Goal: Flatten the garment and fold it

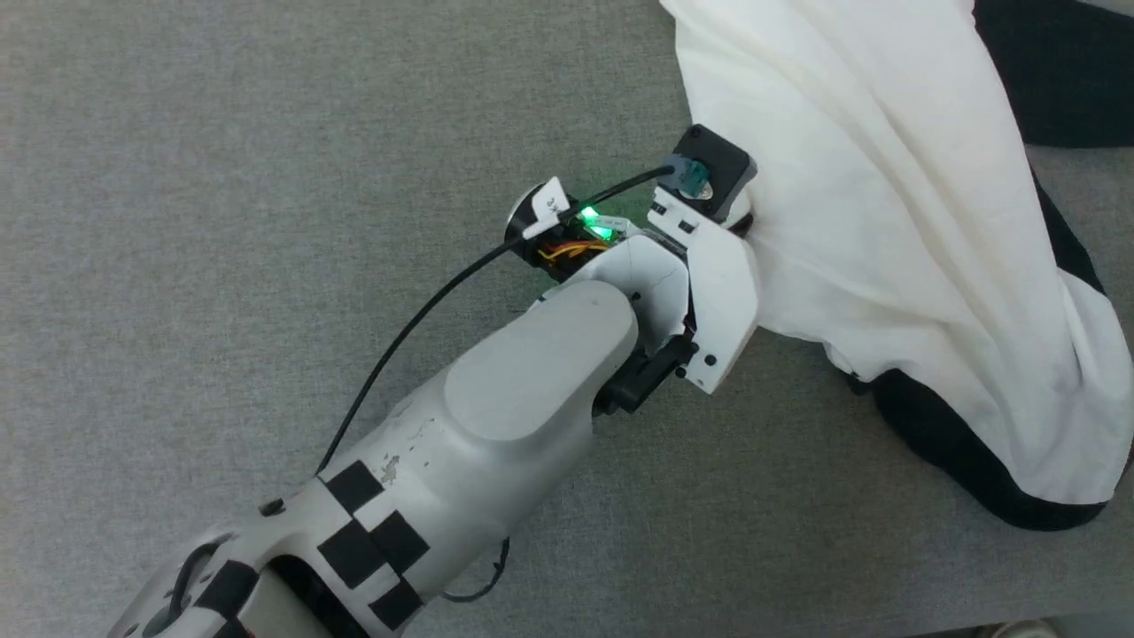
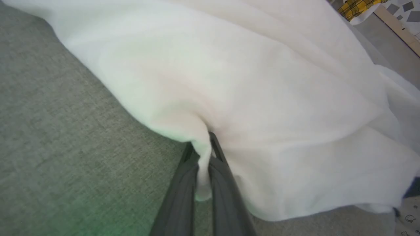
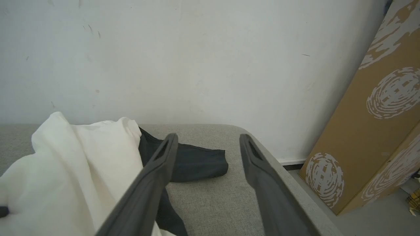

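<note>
The garment [image 1: 895,186] lies bunched at the right of the grey surface, white body on top and black sleeves [image 1: 957,461] sticking out beneath and behind. My left arm [image 1: 532,381] reaches in from the lower left, and its fingers go under the white cloth's edge. In the left wrist view my left gripper [image 2: 201,144] is shut on a pinched fold of the white garment [image 2: 262,98]. My right gripper [image 3: 208,139] hangs open with nothing between its fingers, above the surface's corner, beside the garment [image 3: 65,170] and over a flat black sleeve [image 3: 197,162].
The grey fabric-covered surface [image 1: 221,221] stretches bare to the left of the garment. Its rounded far corner [image 3: 262,147] meets a white wall [image 3: 197,49]. A tall brown cardboard box [image 3: 377,124] leans on the floor past that edge.
</note>
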